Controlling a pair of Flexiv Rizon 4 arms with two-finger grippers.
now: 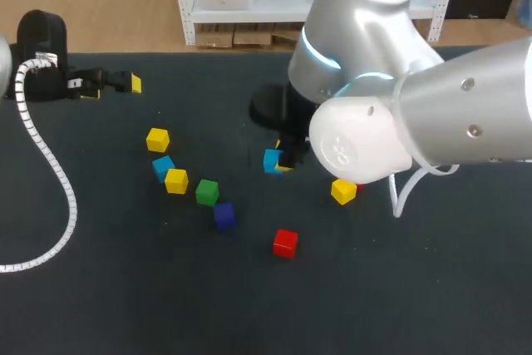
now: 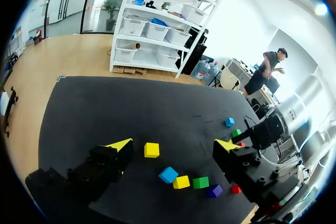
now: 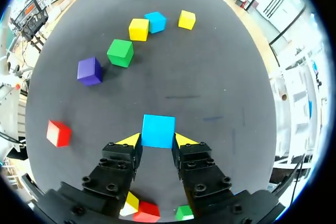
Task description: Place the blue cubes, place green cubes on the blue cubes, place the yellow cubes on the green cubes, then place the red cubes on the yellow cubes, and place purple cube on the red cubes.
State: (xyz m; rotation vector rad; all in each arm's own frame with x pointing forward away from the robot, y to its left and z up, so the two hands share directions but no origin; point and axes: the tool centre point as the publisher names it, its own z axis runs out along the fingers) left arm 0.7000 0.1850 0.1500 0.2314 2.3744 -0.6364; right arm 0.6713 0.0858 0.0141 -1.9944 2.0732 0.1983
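My right gripper (image 3: 155, 140) is shut on a light blue cube (image 3: 158, 130), its yellow tips against two opposite sides; in the head view that cube (image 1: 271, 160) is near the table's middle. A yellow cube (image 1: 343, 191), a red cube (image 3: 147, 211) and a green cube (image 3: 184, 213) lie under the right wrist. To the left lie a yellow cube (image 1: 157, 140), a second light blue cube (image 1: 163, 167), another yellow cube (image 1: 175, 180), a green cube (image 1: 207, 192), a purple cube (image 1: 224, 215) and a red cube (image 1: 285, 243). My left gripper (image 1: 116, 82) stands open and empty at the far left, well away from them.
The dark table mat (image 1: 416, 288) has free room at the front and right. A white coiled hose (image 1: 50, 189) from my left arm loops over the table's left side. My right arm's big joint (image 1: 357, 143) hides part of the middle.
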